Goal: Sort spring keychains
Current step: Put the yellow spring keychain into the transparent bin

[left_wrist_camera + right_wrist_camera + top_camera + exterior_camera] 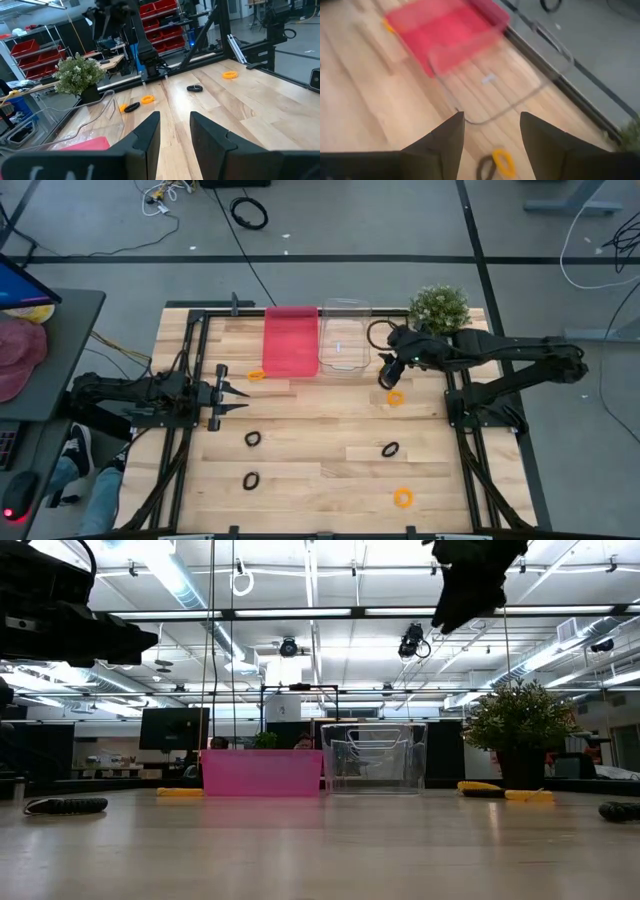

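The right gripper [385,378] hangs open, empty, above 1 small orange coiled plastic keychain [396,397], near the clear plastic bin [345,310]. The left gripper [243,400] waits at the left edge, fingers apart, empty.

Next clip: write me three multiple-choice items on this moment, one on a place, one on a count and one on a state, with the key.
1. In the high view, where does the pink bin stand?
A. Side by side with the clear bin, on its picture-left
B. At the table's near edge
C. Inside the clear bin

2. How many orange spring keychains lie on the table?
A. One
B. Four
C. Six

3. What state is the right end effector in?
A. Shut on a black keychain
B. Open and empty
C. Lowered into the pink bin

Key: 1 A, the two bins sit together at the far edge. 2 B, two lie by the right end effector, another by the pink bin and a fourth near the front edge. 3 B, the right wrist view shows its fingers apart with nothing between them.
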You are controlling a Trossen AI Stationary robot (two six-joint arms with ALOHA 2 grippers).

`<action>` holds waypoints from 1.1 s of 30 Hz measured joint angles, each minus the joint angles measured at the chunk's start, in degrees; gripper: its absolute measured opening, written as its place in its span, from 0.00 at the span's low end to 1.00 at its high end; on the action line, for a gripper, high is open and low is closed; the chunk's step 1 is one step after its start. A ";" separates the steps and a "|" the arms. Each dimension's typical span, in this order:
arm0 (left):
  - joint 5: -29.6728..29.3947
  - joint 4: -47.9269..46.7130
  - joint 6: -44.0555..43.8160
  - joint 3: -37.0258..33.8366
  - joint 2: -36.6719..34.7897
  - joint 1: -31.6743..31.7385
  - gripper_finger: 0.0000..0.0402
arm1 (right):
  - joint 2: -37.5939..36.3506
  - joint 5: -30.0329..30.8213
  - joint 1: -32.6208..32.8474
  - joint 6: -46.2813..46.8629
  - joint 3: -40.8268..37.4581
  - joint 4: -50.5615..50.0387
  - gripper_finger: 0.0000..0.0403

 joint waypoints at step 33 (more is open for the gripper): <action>0.00 -0.01 -0.01 0.00 0.00 0.01 0.28 | 1.70 -1.01 -7.00 13.24 -9.97 -2.22 0.49</action>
